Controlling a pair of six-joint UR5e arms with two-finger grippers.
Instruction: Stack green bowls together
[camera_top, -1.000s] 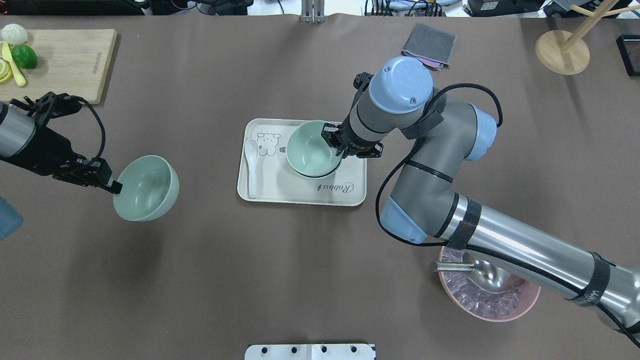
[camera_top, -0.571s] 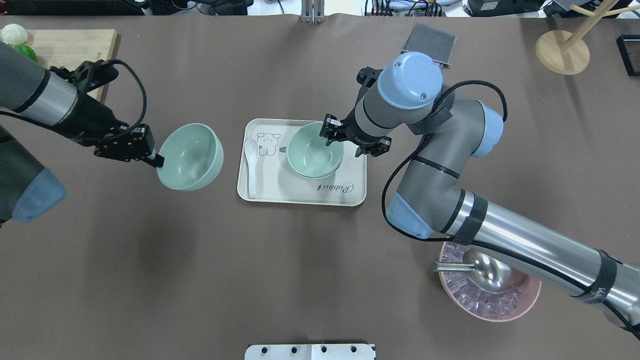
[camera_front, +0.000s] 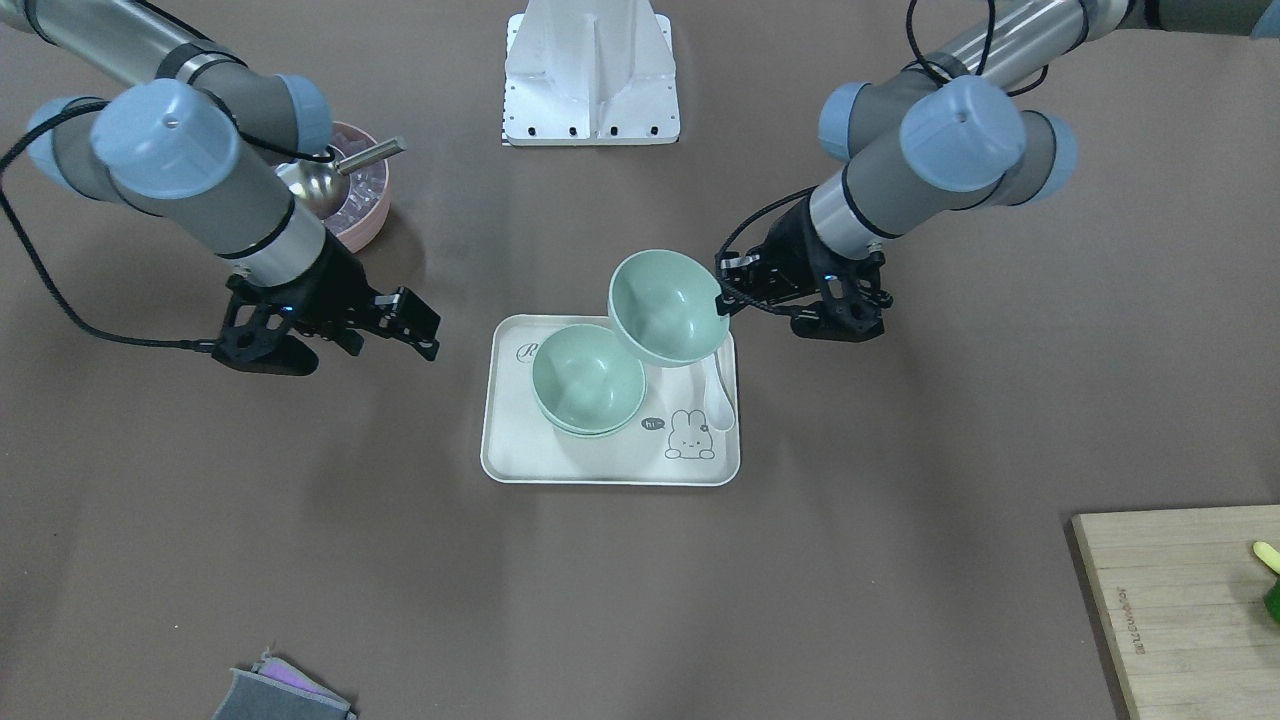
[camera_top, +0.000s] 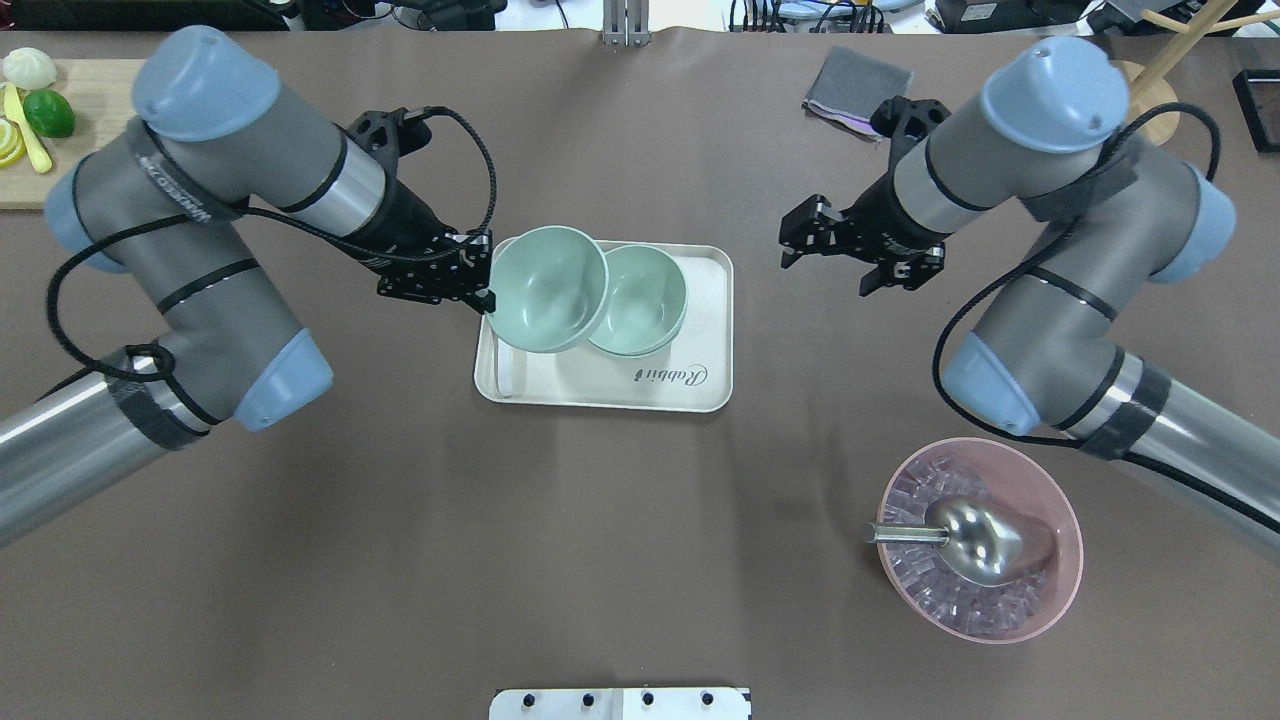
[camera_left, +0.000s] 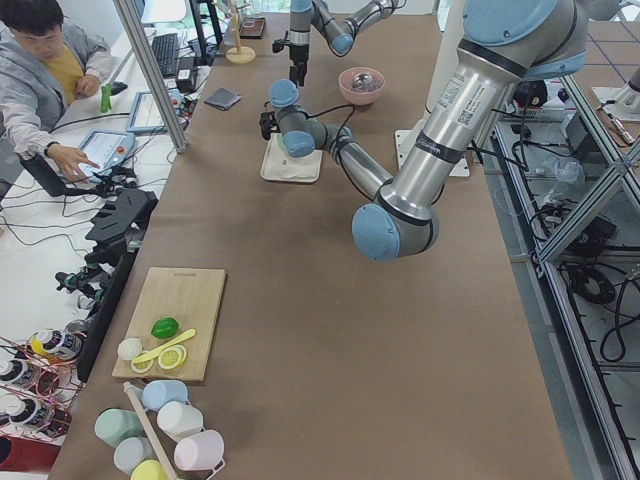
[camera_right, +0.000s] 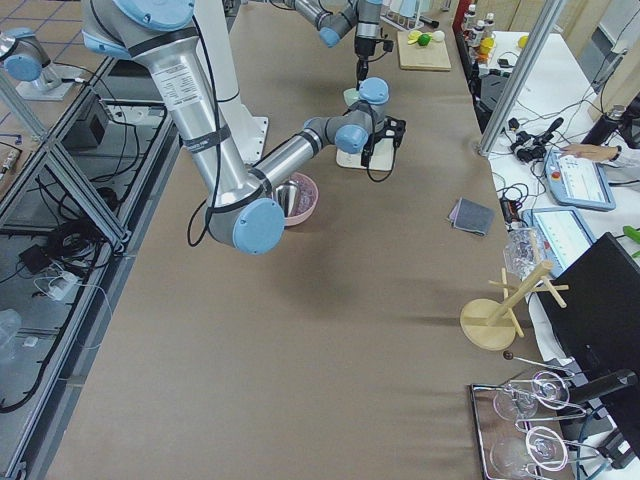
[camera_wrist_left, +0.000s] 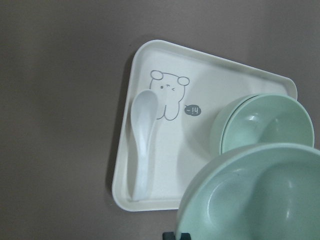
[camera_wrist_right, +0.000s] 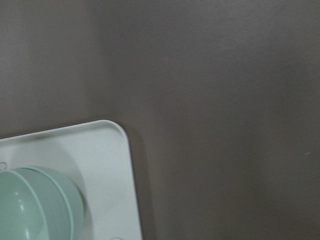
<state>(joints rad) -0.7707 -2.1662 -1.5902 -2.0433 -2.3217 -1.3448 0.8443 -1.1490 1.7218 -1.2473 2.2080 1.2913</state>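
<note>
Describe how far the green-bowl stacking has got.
Done: two nested green bowls sit on the tray. In hand: the left gripper holds the third bowl by its rim, above the tray beside them. The right gripper is open and empty. Left: lower the third bowl in and release.

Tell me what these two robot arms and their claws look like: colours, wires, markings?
The left arm and right arm are alike: shiny silver tubes joined by rounded grey housings with pale blue caps. A black cable loops loosely along each, tied on with black straps bearing lettering too small to read. The left gripper and right gripper are black and angular, with two fingers each.
</note>
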